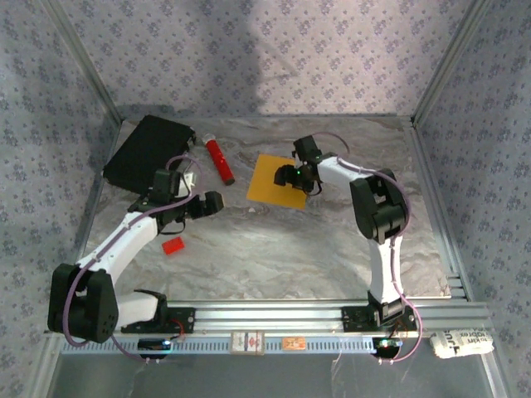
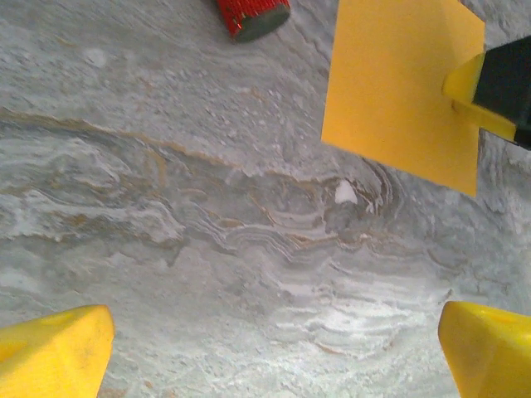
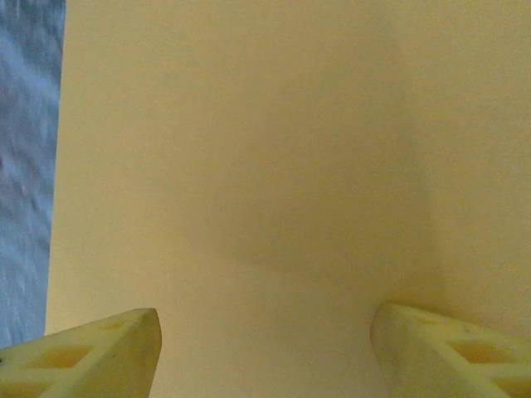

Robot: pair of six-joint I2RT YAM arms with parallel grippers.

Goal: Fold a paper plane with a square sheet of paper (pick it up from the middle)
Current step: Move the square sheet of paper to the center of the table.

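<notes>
Right claw (image 3: 265, 317), spread, seemingly touches the square sheet of paper (image 3: 249, 149); left claw (image 2: 274, 315) spread wide.

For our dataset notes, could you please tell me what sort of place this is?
Likely a lab robot cell: a marble-patterned table, an aluminium frame around it, and patterned cloth walls behind.

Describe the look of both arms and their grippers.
Both the left arm and right arm have white links, black joints and a lilac cable running along them. The fingers are yellow wedges. A green light glows at the right wrist.
</notes>
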